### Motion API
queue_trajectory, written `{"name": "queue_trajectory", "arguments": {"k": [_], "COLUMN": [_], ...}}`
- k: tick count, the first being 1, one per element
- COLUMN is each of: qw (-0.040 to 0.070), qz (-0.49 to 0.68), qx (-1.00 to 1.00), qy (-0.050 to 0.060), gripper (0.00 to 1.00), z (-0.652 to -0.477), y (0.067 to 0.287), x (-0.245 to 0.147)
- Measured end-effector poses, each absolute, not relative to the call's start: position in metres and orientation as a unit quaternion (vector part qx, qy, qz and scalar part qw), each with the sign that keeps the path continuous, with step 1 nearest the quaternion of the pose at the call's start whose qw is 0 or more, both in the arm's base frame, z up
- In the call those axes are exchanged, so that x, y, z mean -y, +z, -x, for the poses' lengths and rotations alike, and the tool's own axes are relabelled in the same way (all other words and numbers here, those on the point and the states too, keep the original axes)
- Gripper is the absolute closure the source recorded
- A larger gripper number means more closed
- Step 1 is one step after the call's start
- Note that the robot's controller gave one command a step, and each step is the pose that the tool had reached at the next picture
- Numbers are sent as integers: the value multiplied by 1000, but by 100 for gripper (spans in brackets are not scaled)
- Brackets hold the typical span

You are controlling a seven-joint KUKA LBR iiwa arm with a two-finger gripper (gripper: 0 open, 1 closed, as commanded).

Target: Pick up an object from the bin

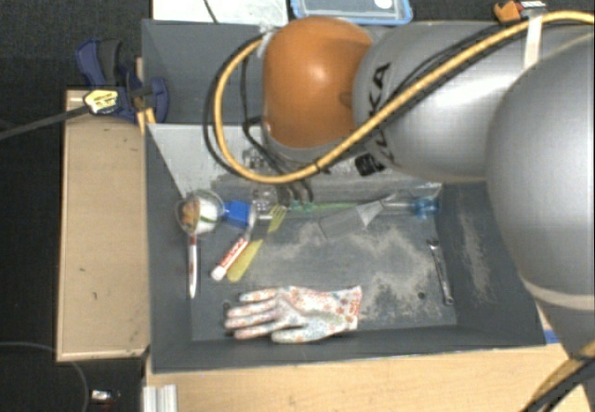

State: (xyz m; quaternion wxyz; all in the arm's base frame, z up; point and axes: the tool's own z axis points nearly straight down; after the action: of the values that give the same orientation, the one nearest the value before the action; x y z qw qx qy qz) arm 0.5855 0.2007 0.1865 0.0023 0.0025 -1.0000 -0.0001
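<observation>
Gripper (265,207) is low under the orange wrist cover (311,85); clamped or released, cannot tell. It sits at the upper end of a yellow plastic marker-like stick (249,250) near the left wall of the grey metal bin (307,352). The stick lies beside a white red-tipped pen (231,261). Stick is probably light, stiff and smooth: grip across mid-barrel. A floral fabric glove (293,312) lies along the front edge.

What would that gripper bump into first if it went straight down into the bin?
Most likely the yellow stick just below the gripper, lying beside a white-and-red marker, though depth is hard to judge from above.
</observation>
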Motion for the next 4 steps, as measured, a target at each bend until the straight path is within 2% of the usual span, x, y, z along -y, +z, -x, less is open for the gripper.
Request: {"name": "queue_trajectory", "arguments": {"k": [1, 2, 3, 4], "qw": [-2, -4, -1, -5], "qz": [0, -144, -191, -245], "qx": [1000, 990, 982, 969], "qy": [-1, -1, -1, -1], "gripper": [0, 0, 0, 0], "z": [-587, -583, -579, -576], "y": [191, 128, 88, 101], "x": [-200, -201, -201, -211]}}
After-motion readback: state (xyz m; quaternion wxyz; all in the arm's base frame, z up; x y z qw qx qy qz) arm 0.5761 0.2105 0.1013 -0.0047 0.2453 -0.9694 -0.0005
